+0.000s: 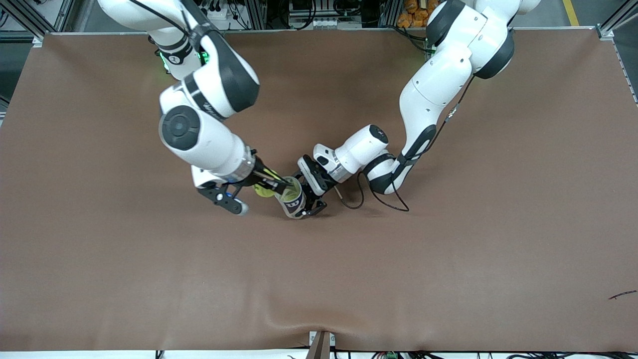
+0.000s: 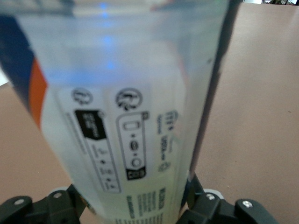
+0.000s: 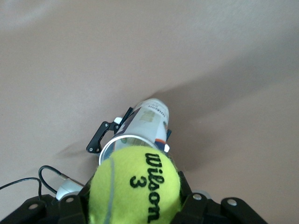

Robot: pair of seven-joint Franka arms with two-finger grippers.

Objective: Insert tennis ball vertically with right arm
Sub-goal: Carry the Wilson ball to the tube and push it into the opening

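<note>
My right gripper is shut on a yellow-green tennis ball marked "Wilson 3", which fills the lower middle of the right wrist view. The ball is right beside and slightly above the open mouth of a clear tennis ball can. The can has a blue, orange and white label and is held up above the brown table. My left gripper is shut on the can's lower body, which fills the left wrist view. In the right wrist view the can is just past the ball, with the left gripper's black fingers on either side of it.
A black cable loops on the brown table mat beside the left arm's wrist. A small dark mark lies near the table's front corner at the left arm's end.
</note>
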